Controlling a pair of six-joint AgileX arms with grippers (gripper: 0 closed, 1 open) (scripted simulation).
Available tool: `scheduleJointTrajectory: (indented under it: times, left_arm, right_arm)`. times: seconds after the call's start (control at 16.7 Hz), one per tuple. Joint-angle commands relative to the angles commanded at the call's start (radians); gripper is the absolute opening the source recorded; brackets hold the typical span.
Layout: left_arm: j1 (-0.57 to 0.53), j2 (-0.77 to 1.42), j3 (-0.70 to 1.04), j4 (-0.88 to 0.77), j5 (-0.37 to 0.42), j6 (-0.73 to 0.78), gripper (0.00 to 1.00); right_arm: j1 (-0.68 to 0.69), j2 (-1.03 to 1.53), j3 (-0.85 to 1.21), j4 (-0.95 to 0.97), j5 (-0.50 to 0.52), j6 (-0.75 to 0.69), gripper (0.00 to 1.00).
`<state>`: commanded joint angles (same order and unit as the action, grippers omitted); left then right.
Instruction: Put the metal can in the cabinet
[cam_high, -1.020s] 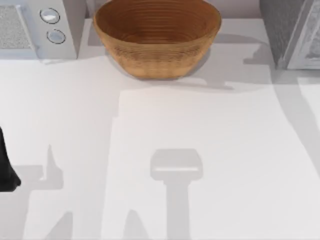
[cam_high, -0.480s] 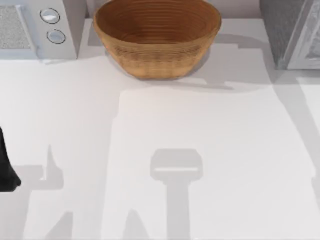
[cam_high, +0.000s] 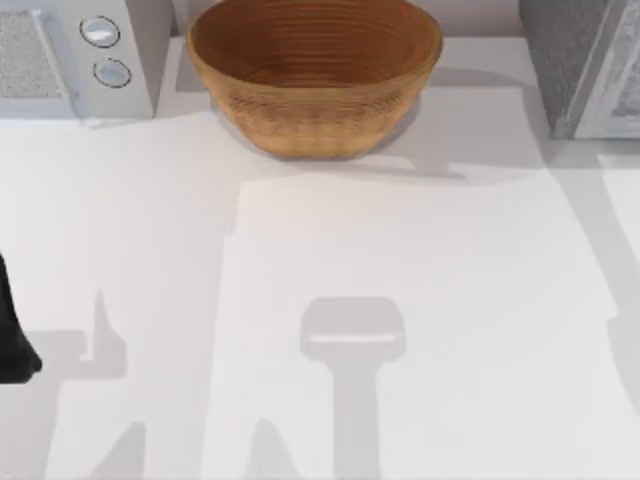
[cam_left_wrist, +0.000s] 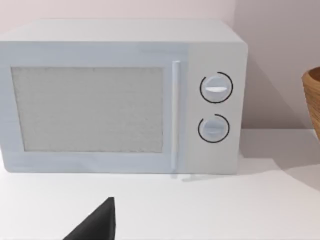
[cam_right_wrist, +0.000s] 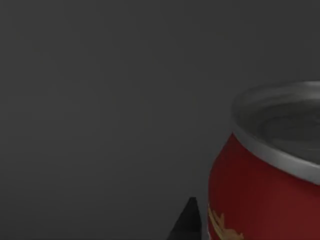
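White table | right wrist: metal can against dark grey | end effector grip: cannot tell

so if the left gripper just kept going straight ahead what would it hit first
Probably the microwave: the left wrist view faces its door squarely across bare table, with nothing between. Depth is unclear, so this is a judgement.

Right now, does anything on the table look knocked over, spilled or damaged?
Nothing stands out. The wicker bowl sits upright between the microwave and the cabinet. The right wrist view shows the metal can close up, undented, against a dark surface.
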<state>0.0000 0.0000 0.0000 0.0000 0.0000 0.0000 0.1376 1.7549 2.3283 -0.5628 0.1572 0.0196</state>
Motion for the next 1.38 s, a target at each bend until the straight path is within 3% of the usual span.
scheduleJointTrajectory:
  times: [0.78, 1.2, 1.38]
  left_arm:
    - [0.000, 0.000, 0.000, 0.000, 0.000, 0.000, 1.00]
    - [0.000, 0.000, 0.000, 0.000, 0.000, 0.000, 1.00]
    - [0.000, 0.000, 0.000, 0.000, 0.000, 0.000, 1.00]
  right_arm:
    - [-0.037, 0.316, 0.419, -0.112, -0.031, -0.002, 0.00]
    - [-0.040, 0.338, 0.444, -0.120, -0.034, -0.002, 0.00]
    - [-0.040, 0.338, 0.444, -0.120, -0.034, -0.002, 0.23]
